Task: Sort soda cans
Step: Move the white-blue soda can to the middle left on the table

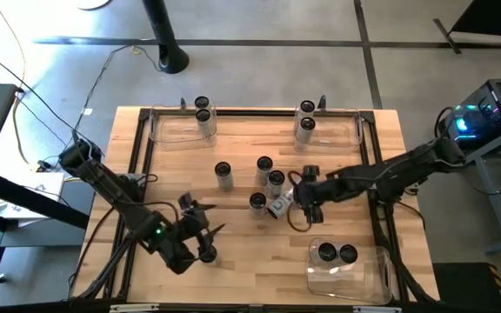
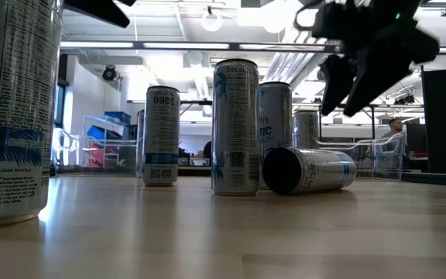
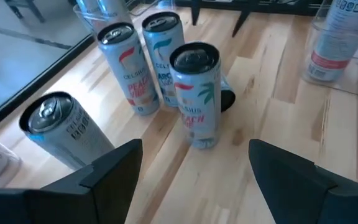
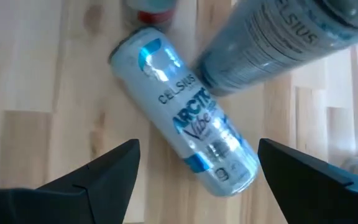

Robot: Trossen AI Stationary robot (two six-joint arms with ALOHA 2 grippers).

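- The right jaws (image 4: pixel 194 180) are spread wide and hold nothing; a fallen can (image 4: pixel 185 134) lies on its side on the worktop (image 4: pixel 36 81) directly below the gap between them, untouched.
- In the high view the right jaws (image 1: pixel 305 202) hover just above that fallen can (image 1: pixel 281 206), which lies beside an upright can (image 1: pixel 257 203).
- Two more upright cans (image 1: pixel 275 181) stand just beyond the right jaws, and another (image 1: pixel 223 173) stands farther off.
- The left jaws (image 3: pixel 194 171) are likewise spread and empty; a peach-labelled can (image 3: pixel 196 93) stands upright just ahead of the gap, with two further cans (image 3: pixel 129 65) behind it.
- Another can (image 3: pixel 61 127) stands close beside one left finger.
- Well away from both jaws, clear bins are set at the worktop's edges: one (image 1: pixel 181 129) holds two cans, another (image 1: pixel 329 130) holds two, and a third (image 1: pixel 346 269), nearest the right jaws, holds two.
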